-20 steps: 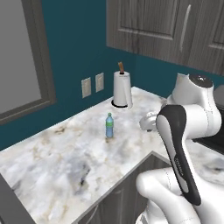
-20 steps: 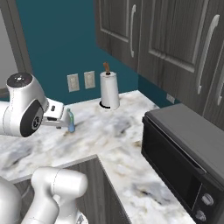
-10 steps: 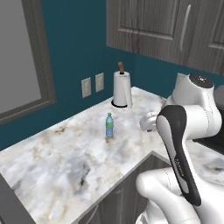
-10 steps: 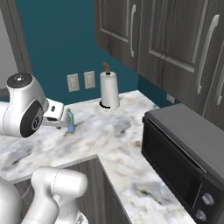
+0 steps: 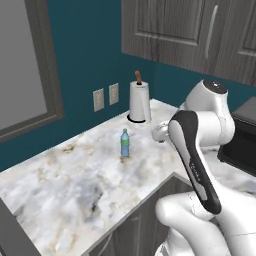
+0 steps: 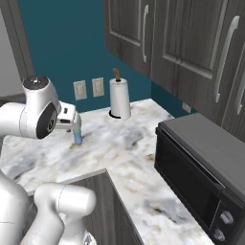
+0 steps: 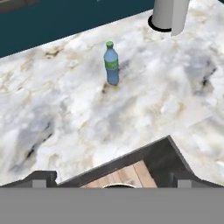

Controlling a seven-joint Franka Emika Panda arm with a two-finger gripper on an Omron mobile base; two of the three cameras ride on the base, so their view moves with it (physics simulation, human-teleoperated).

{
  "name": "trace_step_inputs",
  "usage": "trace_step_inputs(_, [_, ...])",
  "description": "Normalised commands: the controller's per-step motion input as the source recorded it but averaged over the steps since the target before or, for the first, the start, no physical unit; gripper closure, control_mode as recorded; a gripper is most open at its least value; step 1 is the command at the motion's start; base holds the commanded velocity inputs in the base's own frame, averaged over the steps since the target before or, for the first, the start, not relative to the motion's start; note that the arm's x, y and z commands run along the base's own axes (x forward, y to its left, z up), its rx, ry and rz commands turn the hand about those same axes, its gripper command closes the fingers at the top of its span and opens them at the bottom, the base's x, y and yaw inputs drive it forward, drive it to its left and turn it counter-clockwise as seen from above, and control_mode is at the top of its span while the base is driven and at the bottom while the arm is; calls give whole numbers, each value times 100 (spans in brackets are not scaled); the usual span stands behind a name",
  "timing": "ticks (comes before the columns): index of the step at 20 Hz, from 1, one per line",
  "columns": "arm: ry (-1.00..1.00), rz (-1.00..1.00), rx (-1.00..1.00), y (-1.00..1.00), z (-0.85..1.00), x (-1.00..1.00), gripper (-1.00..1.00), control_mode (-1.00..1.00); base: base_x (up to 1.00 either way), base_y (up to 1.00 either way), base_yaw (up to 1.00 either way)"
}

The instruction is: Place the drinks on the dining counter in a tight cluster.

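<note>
One drink, a small pale blue bottle (image 7: pixel 112 64) with a green label, stands upright on a marble worktop (image 7: pixel 65 109) against the teal wall. The left base view has the bottle (image 5: pixel 124 143) out in the open, while in the right base view my white hand partly covers the bottle (image 6: pixel 77 136). My gripper (image 7: pixel 113 180) hangs above the worktop's front corner, short of the bottle, open with nothing between its fingers. The dining counter is out of view.
A paper towel roll (image 5: pixel 139 102) on a stand sits at the back by the wall. A black toaster oven occupies the right stretch of the worktop. Wall cabinets (image 6: pixel 191 43) hang overhead. The worktop edge makes an inner corner below my hand.
</note>
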Motion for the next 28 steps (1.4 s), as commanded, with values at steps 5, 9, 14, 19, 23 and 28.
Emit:
trace_step_inputs(5, [0,26,0,11,-7,84,-100,-100,0,0,0])
trace_step_inputs(9, [0,3,-4,29,-26,72,-100,-100,0,0,0])
trace_step_inputs(14, [0,0,0,9,-36,54,-100,-100,0,0,0])
trace_step_inputs(19, [0,0,0,10,-40,60,-100,-100,0,0,0])
trace_step_inputs(23, [0,0,0,17,-29,50,-100,-100,0,0,0])
trace_step_inputs(28, [0,0,-2,23,-10,36,-100,-100,0,0,0])
